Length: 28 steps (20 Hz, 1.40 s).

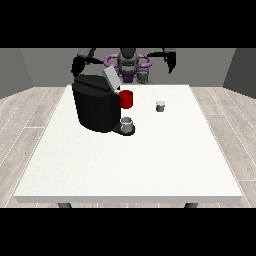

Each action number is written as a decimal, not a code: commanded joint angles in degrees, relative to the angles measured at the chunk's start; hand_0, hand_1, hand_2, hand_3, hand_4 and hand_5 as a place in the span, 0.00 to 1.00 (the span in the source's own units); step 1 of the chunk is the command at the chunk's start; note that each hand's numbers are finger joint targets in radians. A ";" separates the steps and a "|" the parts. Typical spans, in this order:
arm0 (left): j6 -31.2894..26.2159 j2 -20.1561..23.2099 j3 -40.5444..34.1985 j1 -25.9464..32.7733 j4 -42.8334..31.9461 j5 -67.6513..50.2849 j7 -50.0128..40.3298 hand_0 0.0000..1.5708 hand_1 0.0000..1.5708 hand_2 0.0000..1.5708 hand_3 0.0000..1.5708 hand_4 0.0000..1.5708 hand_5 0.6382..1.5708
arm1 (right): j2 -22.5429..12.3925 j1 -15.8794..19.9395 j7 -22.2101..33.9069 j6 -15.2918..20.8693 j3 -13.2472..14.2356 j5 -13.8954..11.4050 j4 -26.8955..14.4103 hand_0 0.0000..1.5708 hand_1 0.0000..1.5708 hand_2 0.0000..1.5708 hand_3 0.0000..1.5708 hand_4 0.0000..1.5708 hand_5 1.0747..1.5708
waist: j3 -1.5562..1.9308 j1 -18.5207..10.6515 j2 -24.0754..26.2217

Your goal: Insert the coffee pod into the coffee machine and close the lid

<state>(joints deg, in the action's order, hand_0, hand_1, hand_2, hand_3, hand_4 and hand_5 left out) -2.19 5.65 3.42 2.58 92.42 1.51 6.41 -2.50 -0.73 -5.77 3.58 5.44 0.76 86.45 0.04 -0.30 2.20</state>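
Observation:
A black coffee machine [95, 106] stands on the left part of the white table [150, 165], its grey lid [110, 78] tilted up and open. A small grey cup [127, 124] sits on the machine's drip base, and the machine's red pod holder is above it. The coffee pod [160, 106], small and grey-white, rests on the table to the right of the machine. The hand at the view's left [77, 65] hangs raised behind the machine. The hand at the view's right [170, 61] is raised above the table's far edge, far from the pod. Neither holds anything.
The robot's torso [129, 65] stands behind the far edge of the table. Wooden floor surrounds the table on all sides.

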 commanded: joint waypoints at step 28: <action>-5.04 12.64 -8.20 -26.89 -37.24 10.83 -2.64 0.00 0.00 0.00 0.00 0.00 1.00 | 2.01 10.62 2.62 6.60 -4.15 -2.26 -4.01 0.00 0.00 0.00 0.00 0.24 1.00 | -0.05 5.44 -10.46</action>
<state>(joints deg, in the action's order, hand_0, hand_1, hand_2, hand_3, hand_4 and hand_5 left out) -5.56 17.41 -5.72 -23.05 58.50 10.56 2.87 -1.28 8.78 -3.45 7.93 1.55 0.30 84.81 -0.01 6.29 -8.36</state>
